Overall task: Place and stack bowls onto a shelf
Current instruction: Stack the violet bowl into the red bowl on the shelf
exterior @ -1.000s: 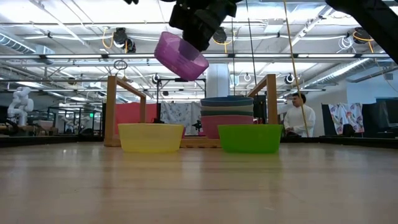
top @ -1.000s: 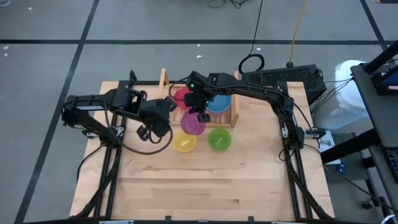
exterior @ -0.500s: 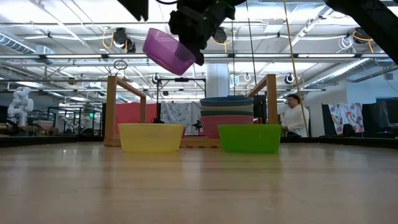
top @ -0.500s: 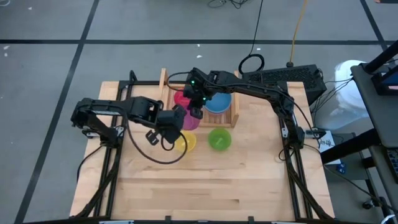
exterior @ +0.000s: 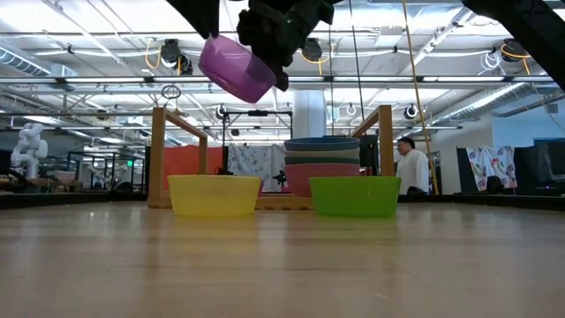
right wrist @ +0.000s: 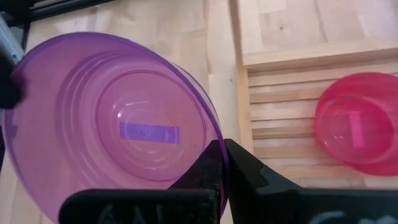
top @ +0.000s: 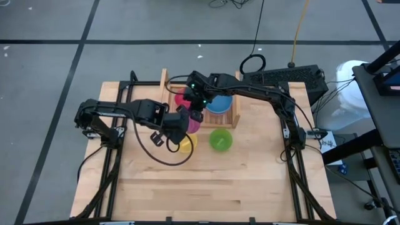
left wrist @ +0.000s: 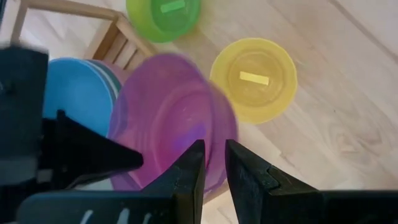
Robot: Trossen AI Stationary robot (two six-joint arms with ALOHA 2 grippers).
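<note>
From above, a purple bowl (top: 193, 122) is being held by the right gripper (top: 196, 113) near the shelf (top: 235, 111), with the left gripper (top: 179, 127) just beside it

At table height, the purple bowl is being held tilted in the air above a yellow bowl (exterior: 214, 194) and a green bowl (exterior: 354, 196)

In the left wrist view, the fingers (left wrist: 191, 171) are being kept slightly apart, empty

In the right wrist view, the bowl's rim is being pinched; a red bowl (right wrist: 354, 130) is sitting on the shelf slats

no readable text, labels or numbers anywhere (bowl stickers appear blank)
</note>
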